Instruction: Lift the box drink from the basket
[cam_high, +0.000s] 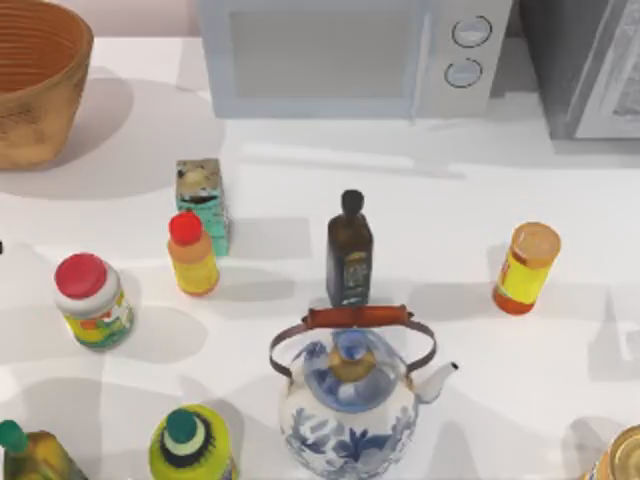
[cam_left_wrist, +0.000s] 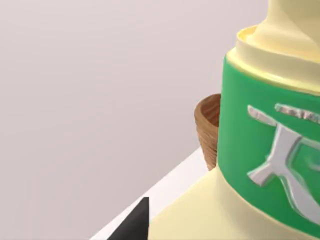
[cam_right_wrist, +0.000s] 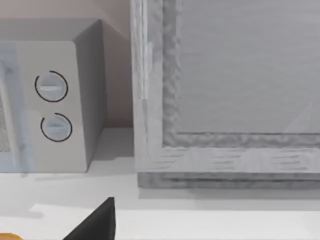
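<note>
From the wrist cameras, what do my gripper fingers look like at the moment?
Little of either is in frame. In the left wrist view, a left gripper finger is a plain black pointed wedge at the frame edge. In the right wrist view, a right gripper finger is the same: matte black, sharp-tipped, with no markings or cables visible.

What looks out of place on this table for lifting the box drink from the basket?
The box drink is not in the basket: it stands on the table to the right of it, behind an orange bottle with a red cap. The visible part of the basket looks empty. Nothing appears spilled or tipped over.
</note>
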